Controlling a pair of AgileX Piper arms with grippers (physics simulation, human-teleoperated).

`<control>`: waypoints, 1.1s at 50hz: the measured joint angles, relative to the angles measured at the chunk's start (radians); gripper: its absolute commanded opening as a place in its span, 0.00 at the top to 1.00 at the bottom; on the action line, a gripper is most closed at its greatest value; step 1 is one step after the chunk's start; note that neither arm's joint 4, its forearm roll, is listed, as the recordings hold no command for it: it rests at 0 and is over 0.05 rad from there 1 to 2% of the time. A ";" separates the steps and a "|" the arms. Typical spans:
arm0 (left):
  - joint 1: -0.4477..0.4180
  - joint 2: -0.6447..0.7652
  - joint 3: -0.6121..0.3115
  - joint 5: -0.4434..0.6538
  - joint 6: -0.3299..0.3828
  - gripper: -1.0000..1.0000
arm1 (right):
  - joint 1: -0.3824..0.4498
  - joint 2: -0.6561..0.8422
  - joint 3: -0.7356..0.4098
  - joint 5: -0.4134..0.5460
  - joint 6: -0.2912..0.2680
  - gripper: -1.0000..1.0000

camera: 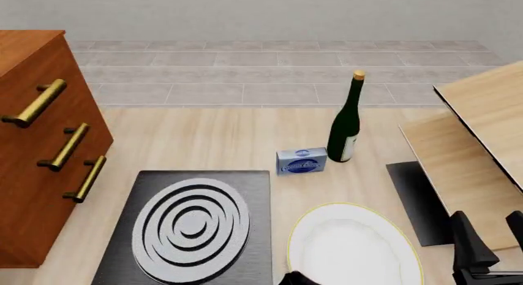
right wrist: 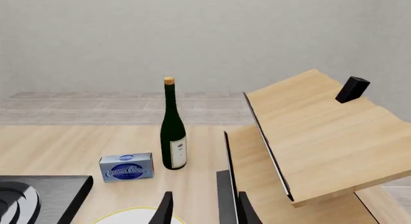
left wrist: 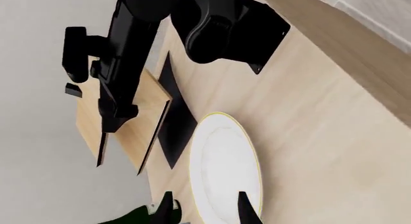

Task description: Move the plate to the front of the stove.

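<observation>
Beside ringed stove (camera: 188,227), round plate (camera: 353,248)

Pale wood surface (camera: 204,138); brown drawer cabinet (camera: 41,144) with brass handles at left; grey tiled floor (camera: 270,70); plain grey wall (camera: 261,15) beyond.

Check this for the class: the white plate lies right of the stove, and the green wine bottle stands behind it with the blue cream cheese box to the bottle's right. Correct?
One slip. The front view shows the cream cheese box to the left of the wine bottle, not its right. The rest holds: the plate lies right of the stove, with the bottle standing behind it.
</observation>
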 measured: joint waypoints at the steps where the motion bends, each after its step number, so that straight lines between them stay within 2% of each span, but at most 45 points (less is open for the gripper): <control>1: -0.001 0.003 0.001 -0.002 0.000 0.00 | 0.000 0.000 0.000 0.000 0.000 0.00; 31: -0.038 0.106 -0.049 0.006 -0.030 0.00 | 0.000 0.000 0.000 0.000 0.000 0.00; 55: -0.012 0.174 -0.057 -0.014 -0.003 0.00 | 0.000 0.000 0.000 0.000 0.000 0.00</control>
